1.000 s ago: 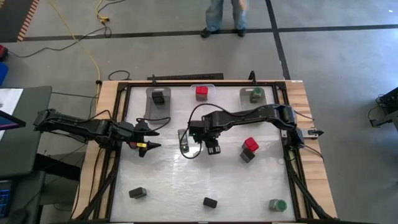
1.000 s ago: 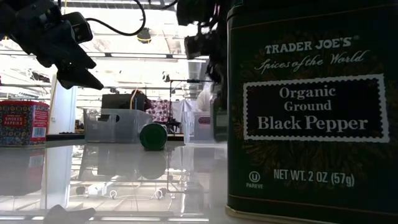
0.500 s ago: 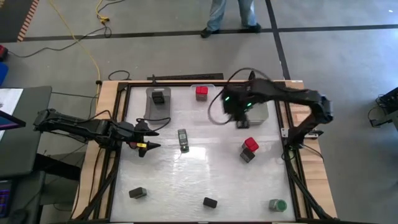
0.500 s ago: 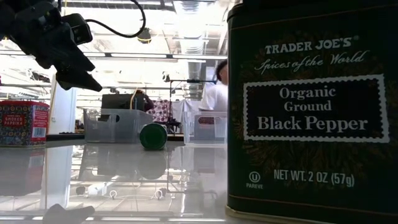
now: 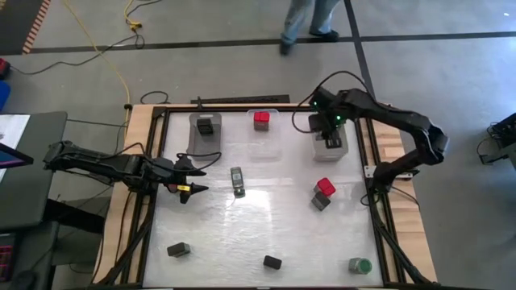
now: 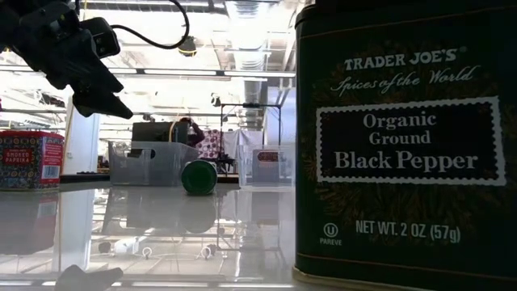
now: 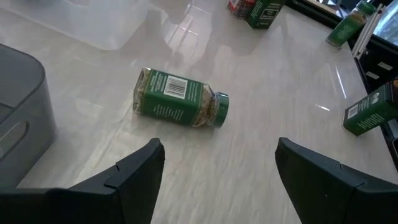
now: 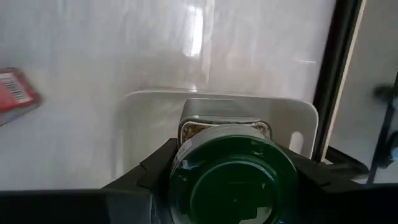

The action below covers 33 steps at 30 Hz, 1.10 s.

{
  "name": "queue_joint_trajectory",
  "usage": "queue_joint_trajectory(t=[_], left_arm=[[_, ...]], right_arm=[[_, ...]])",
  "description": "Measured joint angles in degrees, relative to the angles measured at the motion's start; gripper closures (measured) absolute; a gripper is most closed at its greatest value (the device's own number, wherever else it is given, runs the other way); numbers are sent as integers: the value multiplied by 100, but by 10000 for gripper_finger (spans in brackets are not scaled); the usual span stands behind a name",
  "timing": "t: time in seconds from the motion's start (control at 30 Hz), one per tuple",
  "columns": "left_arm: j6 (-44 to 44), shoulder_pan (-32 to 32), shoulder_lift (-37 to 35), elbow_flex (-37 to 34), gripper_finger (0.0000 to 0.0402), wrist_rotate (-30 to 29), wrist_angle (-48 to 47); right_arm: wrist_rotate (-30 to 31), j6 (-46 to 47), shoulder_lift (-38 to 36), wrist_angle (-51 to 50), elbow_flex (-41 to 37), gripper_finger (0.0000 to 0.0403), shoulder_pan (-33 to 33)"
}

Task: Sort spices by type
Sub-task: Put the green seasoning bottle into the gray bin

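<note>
One jar (image 8: 233, 180) sits clamped in my right hand (image 5: 331, 135) over the right bin (image 8: 292, 121); left hand (image 5: 193, 180) open near a fallen jar (image 7: 181, 106).

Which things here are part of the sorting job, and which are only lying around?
Job: lying jar; jar in right claw over right bin; red box; pepper tin; black box.
Lying about: yellow cable; person.

Three bins (image 5: 205, 137) along far table edge; person (image 5: 310, 20) beyond; yellow cable (image 5: 113, 56).
</note>
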Motion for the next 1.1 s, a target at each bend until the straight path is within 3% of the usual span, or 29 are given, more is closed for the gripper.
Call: queue_joint_trajectory(t=[0.37, 0.77, 1.1], left_arm=[[190, 0, 0, 0, 107, -39, 0], [184, 1, -1, 0, 107, -35, 2], [218, 0, 0, 0, 107, -203, 1]], right_arm=[[-556, -578, 612, 321, -31, 183, -965], [-724, -967, 1465, 759, -31, 183, -1378], [-787, -966, 1435, 1079, -31, 183, -1581]])
